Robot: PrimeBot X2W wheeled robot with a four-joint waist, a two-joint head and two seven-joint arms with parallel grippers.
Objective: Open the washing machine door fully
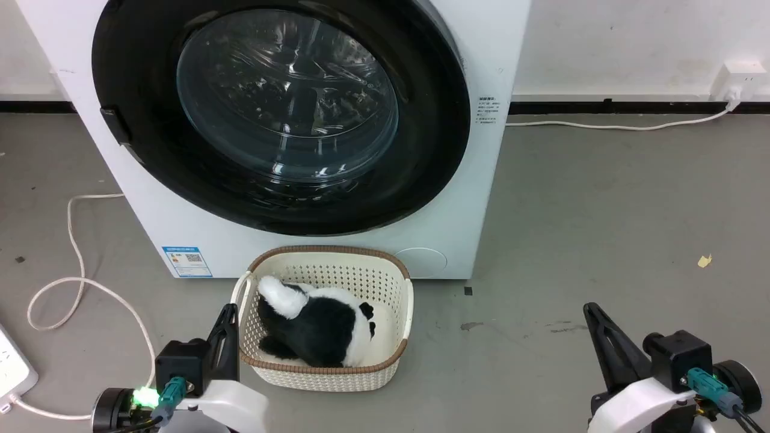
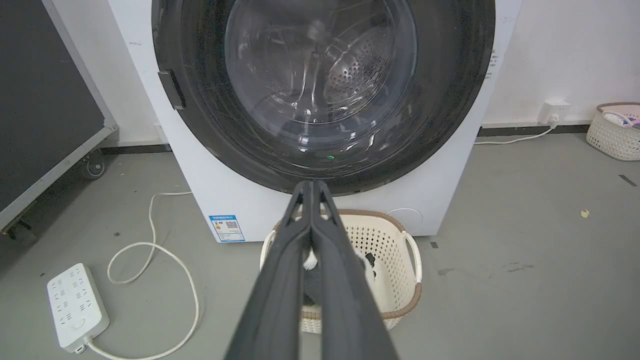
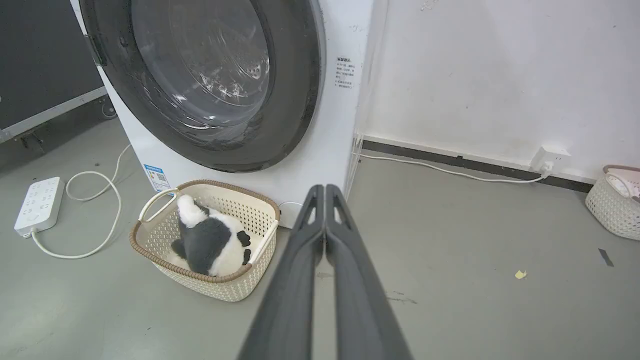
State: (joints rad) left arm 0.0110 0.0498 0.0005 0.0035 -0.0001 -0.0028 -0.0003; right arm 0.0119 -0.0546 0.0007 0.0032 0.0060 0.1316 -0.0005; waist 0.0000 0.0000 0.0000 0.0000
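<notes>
The white washing machine (image 1: 475, 198) stands straight ahead on the grey floor. Its door (image 1: 150, 120), a wide glossy black ring around clear bulging glass, lies flat against the front, with a small black hinge (image 1: 115, 125) on its left edge. The door (image 2: 450, 100) and the perforated drum behind the glass also appear in the left wrist view, and the door (image 3: 295, 100) sits at the upper left of the right wrist view. My left gripper (image 1: 228, 311) rests low at the left, shut and empty (image 2: 311, 184). My right gripper (image 1: 591, 310) rests low at the right, shut and empty (image 3: 324, 187).
A cream basket (image 1: 397, 355) holding a black-and-white plush toy (image 1: 313, 325) sits on the floor right below the door. A white power strip (image 2: 75, 305) and looped cable (image 1: 78, 276) lie to the left. A dark wheeled panel (image 2: 45, 100) stands at the far left. Another basket (image 3: 612, 207) sits far right by the wall.
</notes>
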